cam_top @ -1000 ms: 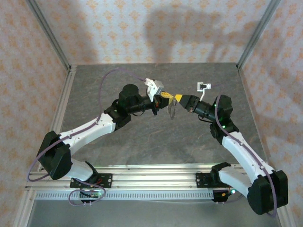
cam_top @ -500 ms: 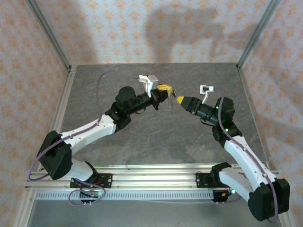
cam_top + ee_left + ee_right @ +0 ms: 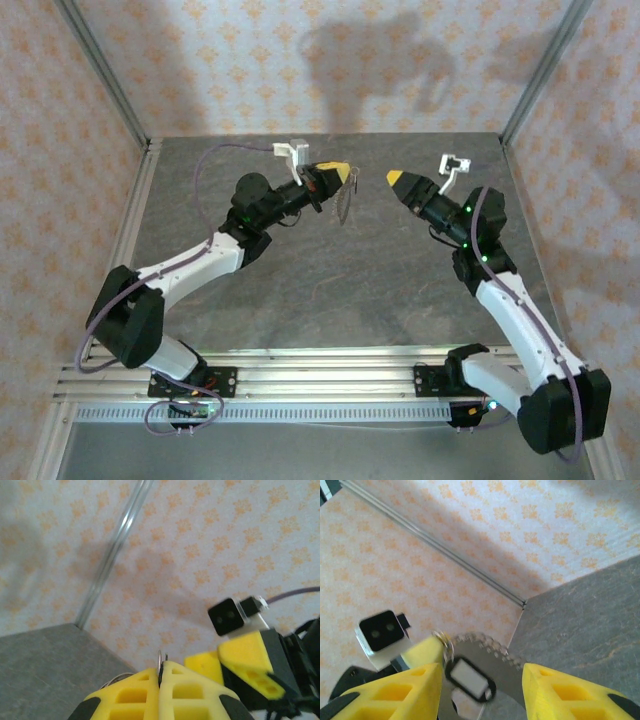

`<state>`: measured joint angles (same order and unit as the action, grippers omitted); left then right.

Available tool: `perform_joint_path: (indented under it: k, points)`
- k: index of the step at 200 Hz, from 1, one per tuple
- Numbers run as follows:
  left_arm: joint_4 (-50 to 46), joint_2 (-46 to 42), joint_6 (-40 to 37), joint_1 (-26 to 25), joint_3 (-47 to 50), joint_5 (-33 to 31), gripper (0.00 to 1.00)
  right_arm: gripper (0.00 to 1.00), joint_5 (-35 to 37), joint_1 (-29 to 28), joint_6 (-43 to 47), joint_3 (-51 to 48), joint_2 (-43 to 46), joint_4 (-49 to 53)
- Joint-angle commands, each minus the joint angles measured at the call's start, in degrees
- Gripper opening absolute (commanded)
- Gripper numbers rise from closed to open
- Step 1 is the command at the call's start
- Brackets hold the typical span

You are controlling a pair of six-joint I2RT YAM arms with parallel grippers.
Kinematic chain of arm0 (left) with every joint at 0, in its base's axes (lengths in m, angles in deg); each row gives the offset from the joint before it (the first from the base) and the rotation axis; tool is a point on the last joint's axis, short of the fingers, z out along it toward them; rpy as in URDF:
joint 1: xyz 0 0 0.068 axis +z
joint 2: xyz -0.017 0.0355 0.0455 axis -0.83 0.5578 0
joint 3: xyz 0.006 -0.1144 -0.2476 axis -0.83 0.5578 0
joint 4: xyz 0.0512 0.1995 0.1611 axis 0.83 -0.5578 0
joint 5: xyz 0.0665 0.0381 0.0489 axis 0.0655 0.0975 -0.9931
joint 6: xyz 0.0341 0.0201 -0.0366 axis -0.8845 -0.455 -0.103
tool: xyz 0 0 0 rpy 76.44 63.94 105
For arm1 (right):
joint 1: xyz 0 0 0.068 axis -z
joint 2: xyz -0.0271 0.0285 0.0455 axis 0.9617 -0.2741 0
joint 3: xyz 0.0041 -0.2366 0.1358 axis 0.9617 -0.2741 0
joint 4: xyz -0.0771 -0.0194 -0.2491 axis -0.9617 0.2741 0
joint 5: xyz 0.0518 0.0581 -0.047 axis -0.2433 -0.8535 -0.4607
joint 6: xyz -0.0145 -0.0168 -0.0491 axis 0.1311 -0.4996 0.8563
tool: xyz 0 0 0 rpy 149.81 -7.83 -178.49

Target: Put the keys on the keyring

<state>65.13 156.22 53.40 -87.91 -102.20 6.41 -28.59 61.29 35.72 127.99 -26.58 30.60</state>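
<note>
Two pincers face each other in the air above the desk [image 3: 300, 290], toward the middle of its far edge, with a clear gap between their tips. The left pincer [image 3: 338, 172] is clenched on the keyring [image 3: 345, 205]: its wrist view shows a thin sliver of metal nipped between the pressed-together yellow fingers. The loop hangs below the tips, well off the desk. The right pincer [image 3: 400, 180] is released, its fingers spread wide and holding nothing.

Through that spread, the right wrist view shows the beaded chain [image 3: 485, 641] trailing off the ring. Under it hangs a small dark-rimmed piece with a pale middle, which I take for the key [image 3: 467, 677]. Whether it is threaded on the loop or only lies against it I cannot tell.

The step in hand looks like the threading itself, or a check of it. If the key is not seated, the right pincer must close in, nip the dark head and work it round the loop while the left grips firm.
</note>
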Motion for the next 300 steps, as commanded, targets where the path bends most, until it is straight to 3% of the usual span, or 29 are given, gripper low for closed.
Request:
perform_joint_path:
  k: [1,67,121,202,243,265,300]
  points:
    - [6.56,1.94,7.16,1.47,-3.66,6.80,0.00,0.46,1.93,0.20,-2.05,3.64,-3.37,-6.22]
    - [11.89,6.19,14.13,3.33,-6.86,13.29,0.00,0.47,1.48,-2.69,-8.17,5.59,-12.21,-17.45]
    - [11.67,6.73,14.48,3.87,-6.71,13.67,0.00,0.45,3.14,-7.61,-6.68,5.92,-14.16,-17.26]
    - [12.58,8.47,15.35,4.09,-7.18,13.43,0.00,0.36,3.49,-8.56,-6.15,4.70,-12.50,-16.72]
    - [13.03,9.03,15.72,4.13,-7.85,13.22,0.00,0.33,1.52,-11.03,0.26,6.67,-12.68,-7.08]
    - [12.58,8.64,15.36,4.35,-7.67,13.31,0.00,0.33,4.22,-9.88,4.20,5.02,-8.56,-1.44]
    - [12.41,8.50,15.49,4.57,-7.48,13.67,0.00,0.33,5.81,-6.11,2.64,3.51,-5.49,-1.92]
